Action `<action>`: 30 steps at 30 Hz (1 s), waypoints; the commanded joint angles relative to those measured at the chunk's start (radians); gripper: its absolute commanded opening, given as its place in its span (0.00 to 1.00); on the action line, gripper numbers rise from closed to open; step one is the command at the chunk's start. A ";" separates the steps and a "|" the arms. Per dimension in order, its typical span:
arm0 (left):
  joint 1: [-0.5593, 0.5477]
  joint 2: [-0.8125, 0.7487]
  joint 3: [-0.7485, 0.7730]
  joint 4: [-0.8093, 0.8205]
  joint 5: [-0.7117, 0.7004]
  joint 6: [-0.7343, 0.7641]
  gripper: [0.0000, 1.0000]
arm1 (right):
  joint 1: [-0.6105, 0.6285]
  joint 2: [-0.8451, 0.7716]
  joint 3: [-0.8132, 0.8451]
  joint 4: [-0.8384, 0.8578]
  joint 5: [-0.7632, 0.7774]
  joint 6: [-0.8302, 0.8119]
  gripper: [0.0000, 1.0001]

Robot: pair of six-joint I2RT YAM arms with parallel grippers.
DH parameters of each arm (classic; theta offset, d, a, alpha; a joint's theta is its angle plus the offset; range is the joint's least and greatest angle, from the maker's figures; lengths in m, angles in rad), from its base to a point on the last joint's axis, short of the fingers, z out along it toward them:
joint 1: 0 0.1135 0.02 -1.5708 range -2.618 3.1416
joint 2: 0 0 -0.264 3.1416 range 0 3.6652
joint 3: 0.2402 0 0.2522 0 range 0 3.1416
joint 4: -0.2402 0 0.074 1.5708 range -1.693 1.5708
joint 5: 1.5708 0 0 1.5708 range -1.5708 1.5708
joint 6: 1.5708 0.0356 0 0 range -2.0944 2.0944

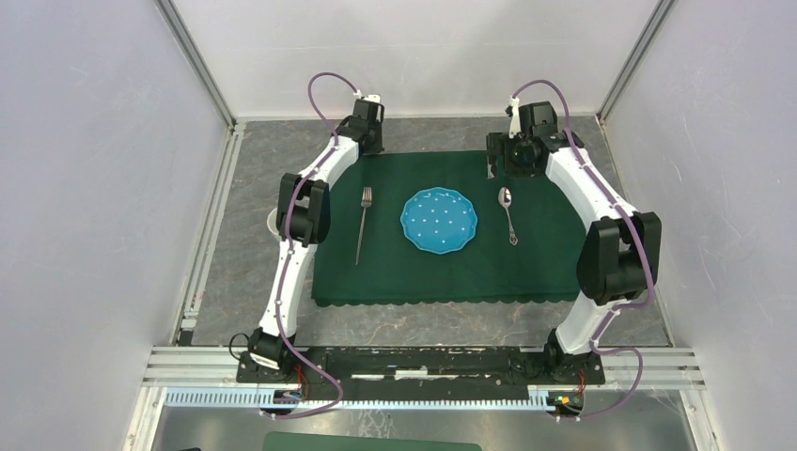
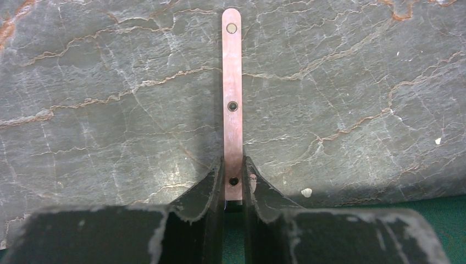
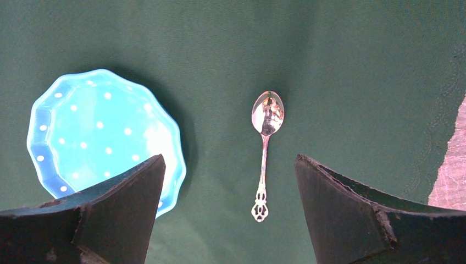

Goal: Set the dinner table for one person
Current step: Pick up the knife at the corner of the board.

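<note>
Pinching a copper-pink riveted handle (image 2: 232, 104), the left tool (image 2: 233, 165) holds it lengthwise, pointing straight away over the grey desk (image 2: 110, 110), beyond and left of the plate (image 1: 439, 221); the right tool (image 3: 229, 159) stands wide open above the spoon (image 3: 265, 143), right of the plate, bowl pointing away.

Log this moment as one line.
left gripper shut on pink riveted handle over table | right gripper open near spoon | fork, plate on cloth

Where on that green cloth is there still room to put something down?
Free: the cloth right of the spoon, and its near strip below the plate. Crowded: the far corners, under the left gripper and right gripper.
</note>
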 commanded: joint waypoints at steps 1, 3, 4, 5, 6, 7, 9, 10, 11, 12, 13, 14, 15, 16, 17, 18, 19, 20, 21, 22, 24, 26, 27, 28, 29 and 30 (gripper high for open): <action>0.005 0.042 -0.011 -0.045 0.020 -0.036 0.06 | -0.004 0.001 0.037 0.009 -0.007 0.004 0.94; 0.005 0.038 -0.010 -0.042 0.019 -0.039 0.03 | -0.004 -0.001 0.035 0.009 -0.008 0.004 0.94; 0.005 0.037 -0.007 -0.042 0.018 -0.041 0.02 | -0.004 -0.002 0.035 0.008 -0.008 0.004 0.94; 0.005 0.035 -0.006 -0.042 0.018 -0.042 0.02 | -0.004 -0.002 0.035 0.008 -0.008 0.003 0.95; 0.005 0.033 -0.005 -0.043 0.018 -0.043 0.02 | -0.004 -0.001 0.037 0.008 -0.008 0.002 0.95; 0.005 0.031 -0.005 -0.043 0.018 -0.043 0.02 | -0.004 -0.001 0.038 0.007 -0.010 0.001 0.95; 0.005 0.026 -0.005 -0.043 0.016 -0.044 0.02 | -0.005 -0.001 0.041 0.006 -0.007 -0.001 0.95; 0.005 0.022 -0.005 -0.043 0.016 -0.045 0.02 | -0.003 -0.001 0.041 0.006 -0.008 -0.001 0.95; 0.007 0.018 -0.005 -0.042 0.017 -0.047 0.02 | -0.004 -0.001 0.041 0.006 -0.009 -0.001 0.95; 0.008 0.015 -0.004 -0.040 0.017 -0.048 0.02 | -0.003 -0.001 0.041 0.005 -0.009 -0.001 0.94; 0.009 0.014 -0.001 -0.041 0.018 -0.050 0.02 | -0.004 -0.002 0.040 0.005 -0.011 0.000 0.94; 0.012 0.009 0.001 -0.039 0.016 -0.053 0.02 | -0.004 -0.005 0.039 0.006 -0.011 0.001 0.94; 0.014 0.005 0.002 -0.037 0.016 -0.055 0.02 | -0.004 -0.005 0.038 0.006 -0.011 0.000 0.95; 0.016 0.001 0.004 -0.036 0.017 -0.057 0.02 | -0.004 -0.006 0.038 0.006 -0.011 -0.001 0.94; 0.020 -0.003 0.006 -0.034 0.017 -0.058 0.02 | -0.004 -0.006 0.038 0.005 -0.011 -0.001 0.94; 0.022 -0.007 0.009 -0.030 0.019 -0.061 0.02 | -0.004 -0.006 0.038 0.005 -0.010 -0.002 0.95; 0.025 -0.010 0.014 -0.029 0.019 -0.062 0.02 | -0.003 -0.005 0.039 0.004 -0.010 -0.005 0.95; 0.028 -0.014 0.018 -0.024 0.021 -0.065 0.02 | -0.005 -0.006 0.040 0.004 -0.011 -0.006 0.95; 0.031 -0.022 0.023 -0.018 0.022 -0.068 0.02 | -0.004 -0.004 0.044 0.001 -0.012 -0.010 0.95; 0.032 -0.026 0.025 -0.012 0.023 -0.069 0.02 | -0.004 -0.001 0.048 -0.002 -0.011 -0.011 0.94; 0.035 -0.042 0.027 0.003 0.027 -0.072 0.02 | -0.004 0.004 0.057 -0.003 -0.014 -0.010 0.95; 0.036 -0.056 0.031 0.012 0.030 -0.077 0.02 | -0.004 0.006 0.067 -0.004 -0.016 -0.009 0.95; 0.036 -0.064 0.028 0.013 0.033 -0.084 0.02 | -0.004 0.007 0.068 -0.004 -0.016 -0.008 0.95; 0.036 -0.078 0.020 0.018 0.040 -0.093 0.02 | -0.003 0.007 0.069 -0.003 -0.013 -0.008 0.94; 0.036 -0.086 0.006 0.031 0.044 -0.104 0.02 | -0.004 0.004 0.069 -0.002 -0.013 -0.005 0.94; 0.036 -0.103 -0.011 0.046 0.045 -0.112 0.02 | -0.004 0.003 0.067 0.000 -0.013 -0.005 0.95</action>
